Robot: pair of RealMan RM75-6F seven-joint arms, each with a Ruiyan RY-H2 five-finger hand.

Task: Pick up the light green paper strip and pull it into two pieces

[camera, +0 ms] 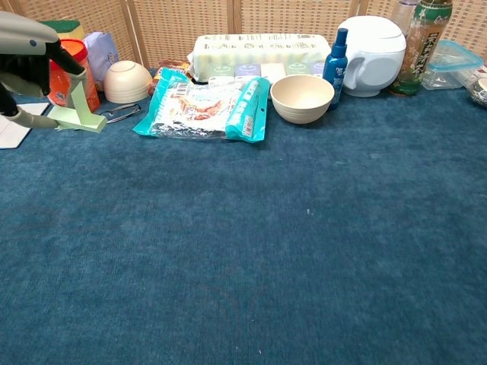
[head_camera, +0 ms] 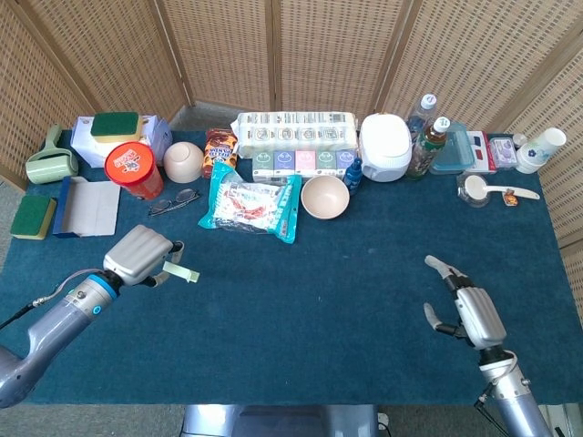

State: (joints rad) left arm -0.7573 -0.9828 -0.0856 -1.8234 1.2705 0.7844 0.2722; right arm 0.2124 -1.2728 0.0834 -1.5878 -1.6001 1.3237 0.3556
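My left hand (head_camera: 138,255) hovers over the left side of the blue table and pinches one end of the light green paper strip (head_camera: 180,272). In the chest view the same left hand (camera: 27,47) sits at the top left with the strip (camera: 77,118) sticking out to the right, lifted above the cloth. My right hand (head_camera: 475,314) is over the table's right front, fingers spread, holding nothing. It does not show in the chest view.
Behind the strip lie glasses (head_camera: 173,202), a red tub (head_camera: 133,169) and a teal snack bag (head_camera: 252,205). A beige bowl (head_camera: 325,197), a white cooker (head_camera: 384,147) and bottles line the back. The blue cloth (head_camera: 346,291) stretches between my hands.
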